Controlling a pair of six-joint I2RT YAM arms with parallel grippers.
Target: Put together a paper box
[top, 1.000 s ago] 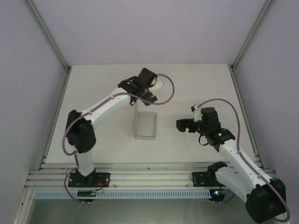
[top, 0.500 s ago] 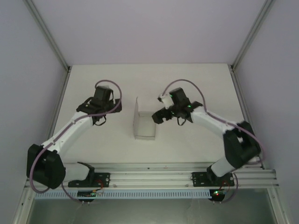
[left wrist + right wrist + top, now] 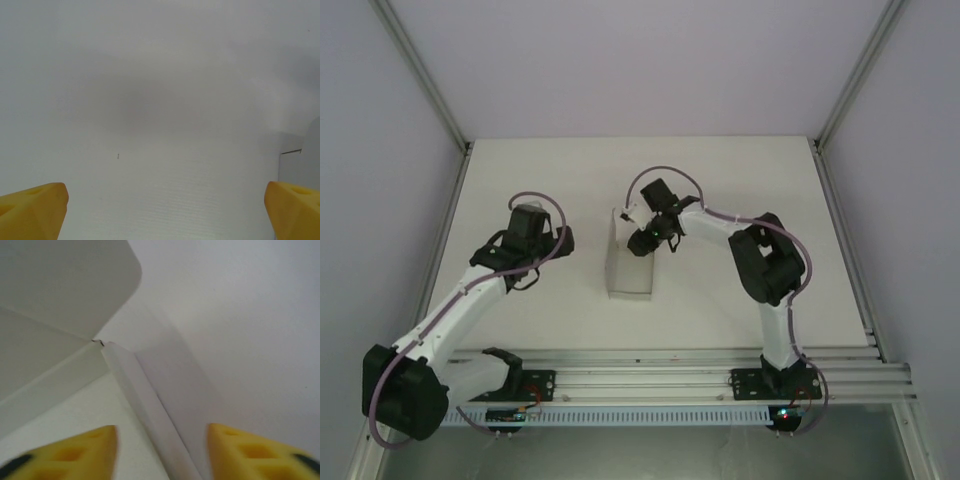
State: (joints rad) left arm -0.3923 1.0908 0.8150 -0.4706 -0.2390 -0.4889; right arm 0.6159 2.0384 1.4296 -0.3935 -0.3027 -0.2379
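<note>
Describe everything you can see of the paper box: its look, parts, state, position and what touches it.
The paper box is thin white card, partly assembled. It is an open-topped rectangular shell standing on the table near its middle, between the two arms. A rounded flap stands up along its left side, creased where it meets a side wall. The right gripper straddles the far wall near the far right corner, one finger on either side; whether they press it cannot be told.

We see soft, even light with faint shadows. Close up at six o'clock, the right gripper (image 3: 162,452) looks blurred to us.
</note>
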